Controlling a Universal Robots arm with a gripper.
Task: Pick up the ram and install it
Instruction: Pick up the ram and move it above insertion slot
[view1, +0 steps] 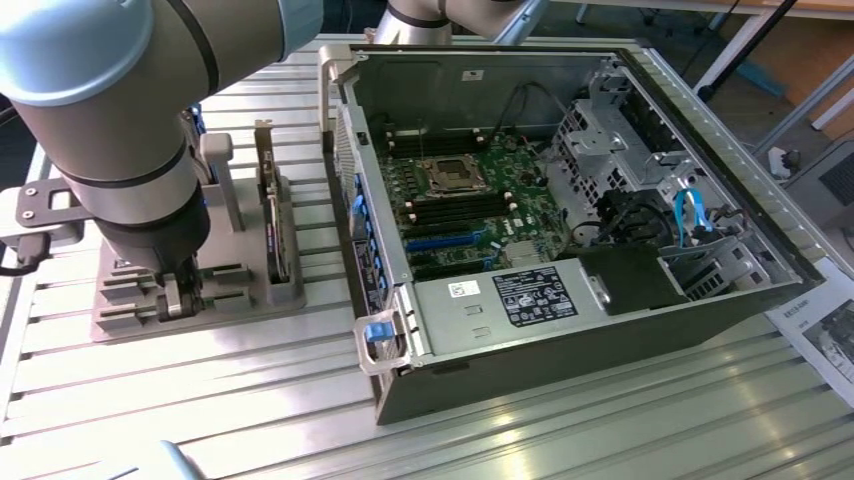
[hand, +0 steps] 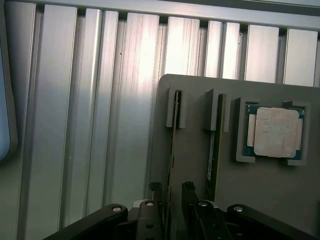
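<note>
1. The pincer (hand: 172, 202) is spread. Its 2 dark fingers (hand: 156, 200) stand on either side of a thin board set on edge and are not pressed onto it.
2. That board is the ram (hand: 173, 145), a narrow green stick. It stands in a slot of the grey parts holder (hand: 200, 90) and runs straight into the gap between the fingers.
3. In the exterior view the pincer is low at the frame's left, down on the holder under the thick grey arm (view1: 120, 130).
4. Just beside the ram a second thin dark board (hand: 212, 150) stands in its own slot, parallel to the ram and apart from it.
5. Past that board a square silver CPU (hand: 277, 132) lies flat in a pocket of the holder.
6. In the exterior view a tall dark expansion card (view1: 274, 240) stands upright in the holder, to the exterior view's right of the pincer. I cannot tell if it is the second board.
7. The holder sits on a ribbed aluminium table (hand: 100, 100).
8. At the exterior view's right lies an open computer case (view1: 561, 350), well apart from the pincer. Inside it are a green motherboard (view1: 527, 200) with an empty CPU socket (view1: 447, 175), a labelled power supply (view1: 534, 295) and a blue cable (view1: 687, 215).
</note>
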